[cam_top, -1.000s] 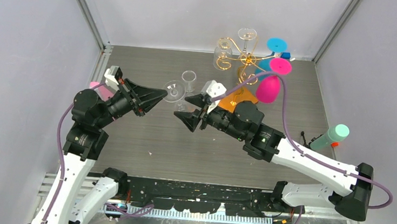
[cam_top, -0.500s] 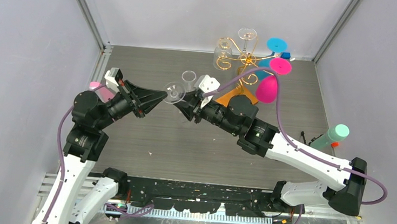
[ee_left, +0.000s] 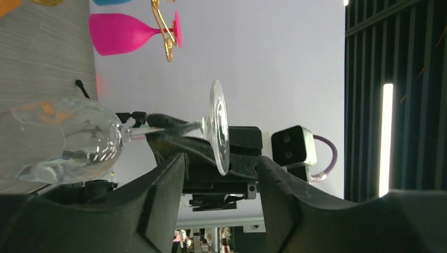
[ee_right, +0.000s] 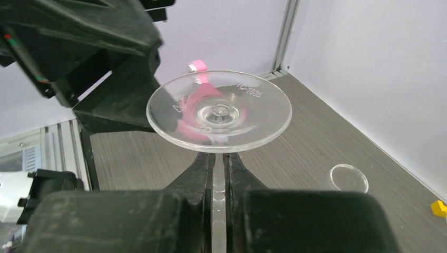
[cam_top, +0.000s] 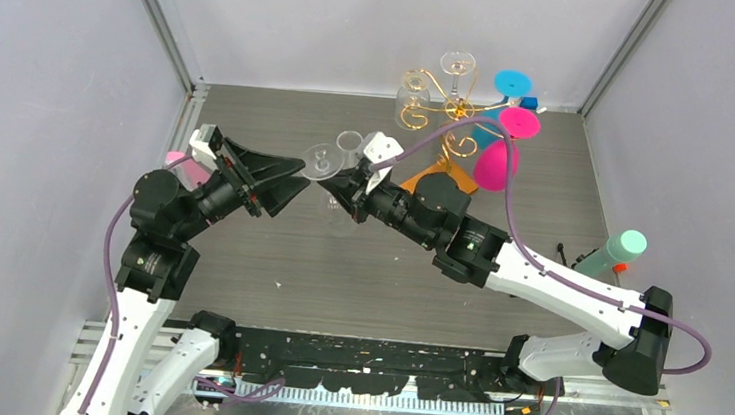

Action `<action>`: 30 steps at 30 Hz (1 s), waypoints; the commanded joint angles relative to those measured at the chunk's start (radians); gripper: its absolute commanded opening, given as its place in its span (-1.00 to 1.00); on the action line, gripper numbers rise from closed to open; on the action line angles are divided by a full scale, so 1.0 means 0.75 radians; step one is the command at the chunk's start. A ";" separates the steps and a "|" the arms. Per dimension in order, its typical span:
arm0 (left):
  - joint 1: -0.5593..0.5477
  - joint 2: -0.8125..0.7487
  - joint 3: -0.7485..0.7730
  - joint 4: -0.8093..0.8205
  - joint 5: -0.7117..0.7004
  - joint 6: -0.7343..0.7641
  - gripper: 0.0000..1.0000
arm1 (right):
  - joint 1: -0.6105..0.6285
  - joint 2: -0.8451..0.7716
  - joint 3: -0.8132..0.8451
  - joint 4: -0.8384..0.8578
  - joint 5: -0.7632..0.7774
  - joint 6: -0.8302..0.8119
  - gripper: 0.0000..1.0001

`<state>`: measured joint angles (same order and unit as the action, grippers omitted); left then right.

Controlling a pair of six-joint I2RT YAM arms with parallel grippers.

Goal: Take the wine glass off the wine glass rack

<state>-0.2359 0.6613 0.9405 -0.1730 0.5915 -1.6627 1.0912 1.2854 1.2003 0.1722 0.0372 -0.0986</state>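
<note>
The left hand (cam_top: 303, 177) stands open, fingers apart beside the foot of the clear wine glass (ee_right: 219, 112). The right hand (ee_right: 219, 158) pinches its stem, holding it upside down above the counter (cam_top: 338, 265). Well beyond stands the wine glass rack (cam_top: 457, 108), with a pink glass (cam_top: 496, 166) hanging on it.

The dark grey wood-grain table (cam_top: 269, 249) carries the wine glass rack (cam_top: 459, 108) on its orange base just right of upper centre, a mint-green cylinder (cam_top: 613, 252) standing at the right edge, and a small pink object (cam_top: 176, 160) at the left edge.
</note>
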 commanded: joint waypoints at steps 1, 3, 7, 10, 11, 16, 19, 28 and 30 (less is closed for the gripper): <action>-0.002 -0.037 0.060 0.006 -0.010 0.102 0.21 | -0.001 -0.037 0.003 0.258 0.131 0.110 -0.99; -0.002 -0.055 0.053 -0.006 -0.044 0.147 0.34 | -0.001 -0.063 -0.020 0.323 0.200 0.165 -0.99; -0.002 -0.100 0.007 -0.029 -0.110 0.254 0.51 | -0.001 -0.130 -0.046 0.402 0.377 0.311 -0.99; -0.002 -0.115 -0.023 -0.012 -0.127 0.313 0.60 | -0.001 -0.190 -0.065 0.453 0.572 0.460 -0.99; -0.002 -0.115 -0.032 0.017 -0.116 0.320 0.62 | -0.001 -0.200 -0.078 0.475 0.609 0.559 -0.99; -0.002 -0.101 -0.040 0.076 -0.055 0.302 0.65 | -0.001 -0.250 -0.137 0.561 0.774 0.943 -0.99; -0.002 -0.094 -0.038 0.095 -0.024 0.267 0.67 | -0.001 -0.257 -0.199 0.665 0.776 1.049 -0.99; -0.002 -0.066 -0.055 0.268 0.054 0.109 0.67 | -0.001 -0.217 -0.221 0.733 0.764 1.240 -0.99; -0.002 -0.064 -0.053 0.268 0.058 0.098 0.67 | -0.001 -0.203 -0.218 0.738 0.751 1.270 -0.99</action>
<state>-0.2363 0.6067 0.8967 -0.0715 0.5884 -1.5444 1.0893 1.1286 1.0218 0.5980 0.5751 0.7441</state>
